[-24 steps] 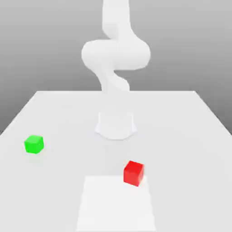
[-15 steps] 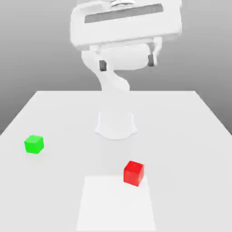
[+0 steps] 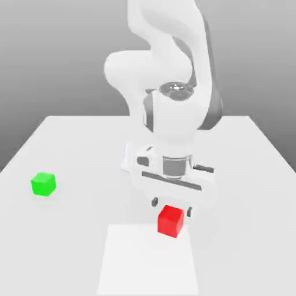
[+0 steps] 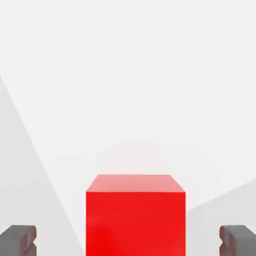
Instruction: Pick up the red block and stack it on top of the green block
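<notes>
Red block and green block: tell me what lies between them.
Nothing: in the exterior view, only bare table separates the red block from the green block.

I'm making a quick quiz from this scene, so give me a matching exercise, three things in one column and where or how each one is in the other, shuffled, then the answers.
Things:
1. red block
2. green block
3. gripper

Places or states:
A. open, hanging just over a cube
B. alone on the table, toward the exterior view's left
C. between the two dark fingertips in the hand view

Pairs: 1-C, 2-B, 3-A
</notes>
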Robot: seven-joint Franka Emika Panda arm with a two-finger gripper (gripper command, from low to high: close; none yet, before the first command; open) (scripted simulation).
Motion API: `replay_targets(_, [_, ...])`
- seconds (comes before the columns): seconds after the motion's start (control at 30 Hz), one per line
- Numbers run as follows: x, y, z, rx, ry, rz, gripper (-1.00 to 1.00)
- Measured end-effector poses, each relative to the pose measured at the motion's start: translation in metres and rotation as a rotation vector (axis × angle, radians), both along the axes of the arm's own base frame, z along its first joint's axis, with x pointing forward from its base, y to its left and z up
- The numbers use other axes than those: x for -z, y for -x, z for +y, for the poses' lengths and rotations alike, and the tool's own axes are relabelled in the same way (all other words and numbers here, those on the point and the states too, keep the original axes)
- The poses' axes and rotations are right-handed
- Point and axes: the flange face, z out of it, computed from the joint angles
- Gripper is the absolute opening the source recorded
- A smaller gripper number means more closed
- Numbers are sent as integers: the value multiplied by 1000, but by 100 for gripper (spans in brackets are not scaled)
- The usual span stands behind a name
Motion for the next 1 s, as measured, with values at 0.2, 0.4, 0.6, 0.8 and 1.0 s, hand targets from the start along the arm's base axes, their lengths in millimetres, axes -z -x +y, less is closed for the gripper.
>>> replay_targets(0.2, [27, 5, 1, 0, 3, 4, -100])
replay_targets(0.4, [27, 5, 1, 0, 3, 2, -100])
replay_targets(0.6, [-4, 0, 2, -6, 0, -1, -100])
replay_targets(0.8, [-33, 4, 1, -1, 3, 2, -100])
replay_targets(1.0, [-58, -6, -90, 261, 3, -13, -100])
